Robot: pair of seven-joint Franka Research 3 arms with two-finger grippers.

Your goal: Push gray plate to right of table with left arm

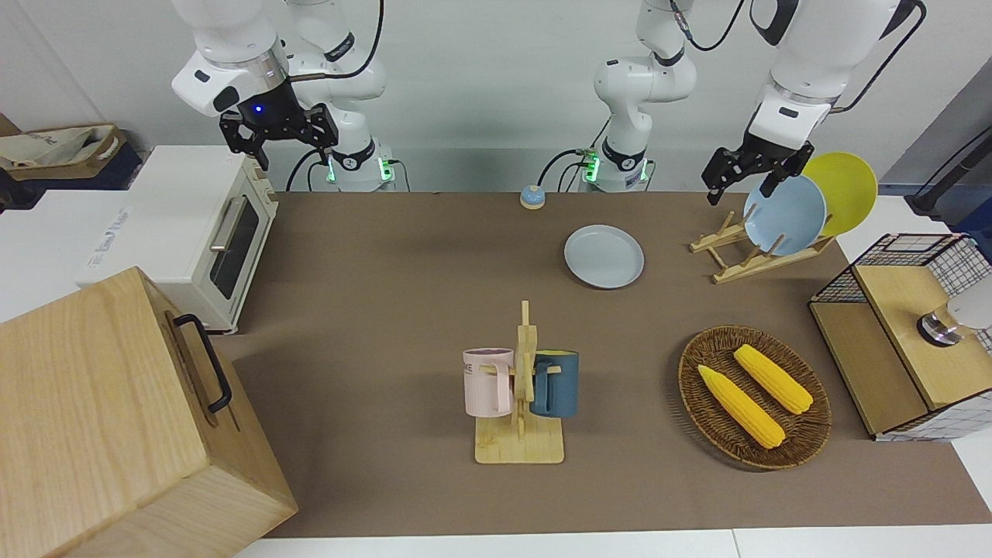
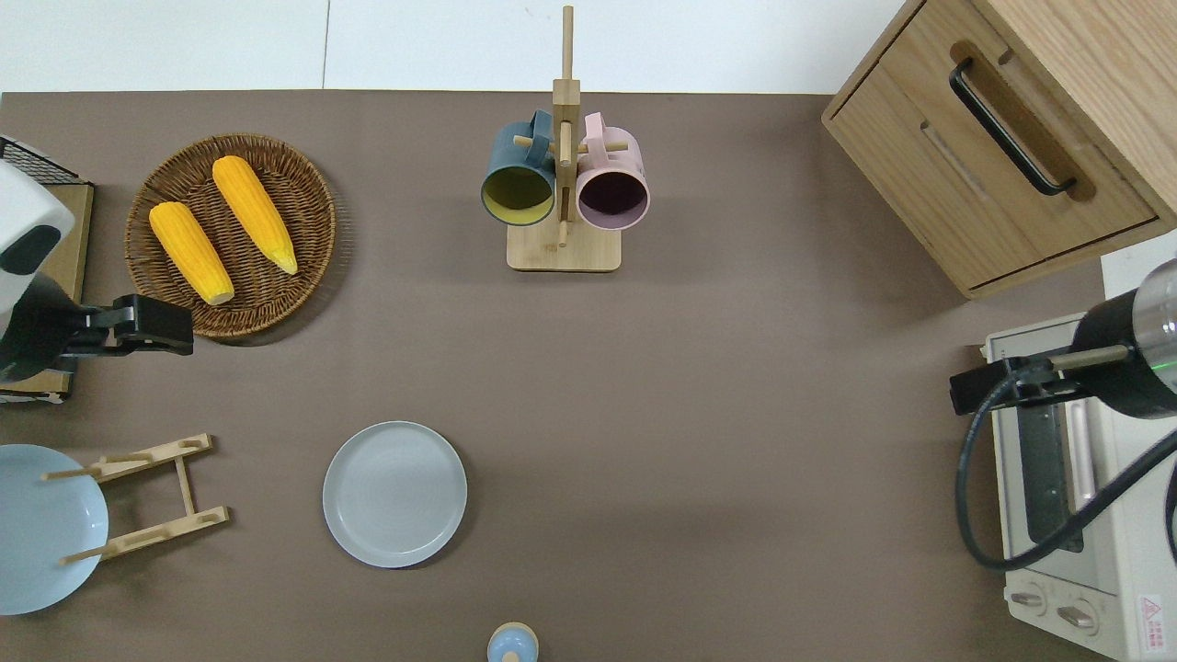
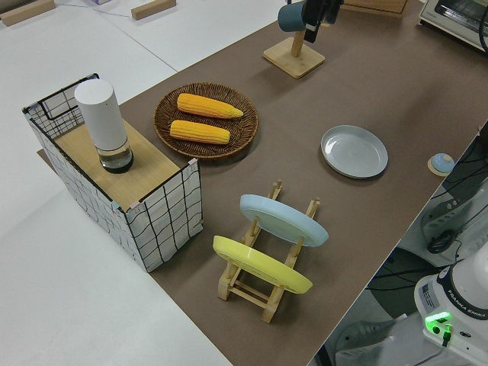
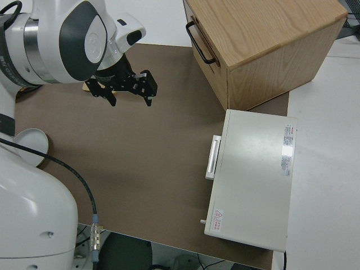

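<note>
Round, pale gray plate (image 2: pixel 394 494) with a low raised rim, lying flat and bare on the brown worktop (image 2: pixel 699 441), nearer the robots than the mug stand (image 2: pixel 563 184) and toward the left arm's end. Open brown surface from the plate toward the right arm's end, up to the white toaster oven (image 2: pixel 1076 496); wooden plate rack (image 2: pixel 110 470) beside the plate, small bell (image 2: pixel 512 643) near it at the robots' edge. Left gripper (image 1: pixel 748 172) up in the air with fingers spread wide, over the worktop beside the corn basket (image 2: pixel 230 234); right arm parked, right gripper (image 1: pixel 279 132) likewise wide.
</note>
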